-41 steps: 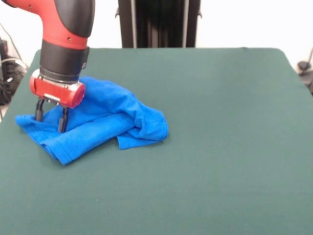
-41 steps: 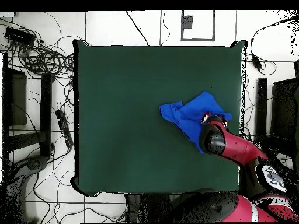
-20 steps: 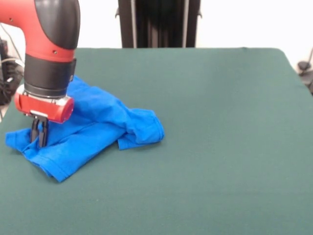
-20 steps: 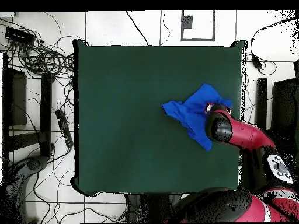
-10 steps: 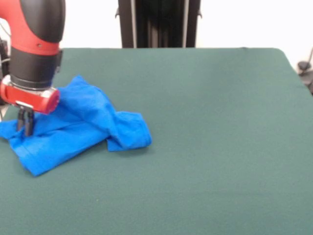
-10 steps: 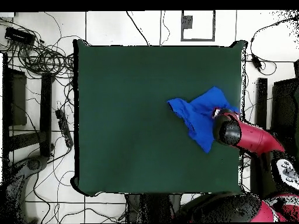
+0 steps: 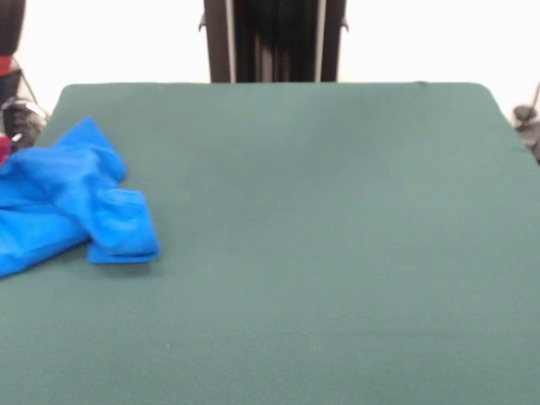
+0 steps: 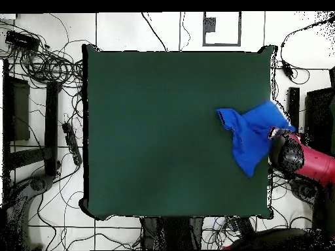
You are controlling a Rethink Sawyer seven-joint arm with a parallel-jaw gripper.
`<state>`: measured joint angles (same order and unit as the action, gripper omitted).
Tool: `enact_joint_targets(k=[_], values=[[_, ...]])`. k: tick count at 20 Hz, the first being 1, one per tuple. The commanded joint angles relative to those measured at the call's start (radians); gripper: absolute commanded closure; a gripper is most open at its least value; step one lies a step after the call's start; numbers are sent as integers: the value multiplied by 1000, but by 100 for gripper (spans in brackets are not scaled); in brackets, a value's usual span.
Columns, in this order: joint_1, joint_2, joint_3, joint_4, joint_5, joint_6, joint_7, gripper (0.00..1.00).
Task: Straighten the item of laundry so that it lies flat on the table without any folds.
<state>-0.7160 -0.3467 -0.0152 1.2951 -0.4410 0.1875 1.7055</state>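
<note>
Since the arm (image 8: 307, 160) has been dragging it sideways, the blue T-shirt (image 7: 67, 198) is now sitting bunched at the tabletop (image 7: 337, 253) edge, partly hanging off, still folded, and I'm not seeing whether the pincer is gripping.

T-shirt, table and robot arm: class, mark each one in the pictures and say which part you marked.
T-shirt (image 7: 67, 198): front view, its bunched middle.
Table (image 7: 337, 236): front view, bare green cloth.
Robot arm (image 8: 307, 162): overhead view, red casing beside the table's edge.
</note>
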Motion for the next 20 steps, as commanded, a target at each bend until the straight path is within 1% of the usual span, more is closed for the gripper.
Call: enact_joint_targets(k=[1,5,7,8,9,10,11,13,15,17,20], values=[[-21,158,202,-148,-73,85,-159,100],[-46,192,244,-165,-96,69,-146,100],[-37,205,227,-163,-92,29,-80,100],[-32,211,219,-162,-90,9,-47,0],[-26,222,201,-147,-64,-13,18,0],[-35,232,211,-126,-36,14,41,0],[-27,234,196,-104,-19,4,84,0],[1,244,140,-39,61,25,223,0],[45,240,76,41,123,-43,364,0],[85,226,27,94,175,-78,428,0],[137,211,-28,134,249,-92,460,0]])
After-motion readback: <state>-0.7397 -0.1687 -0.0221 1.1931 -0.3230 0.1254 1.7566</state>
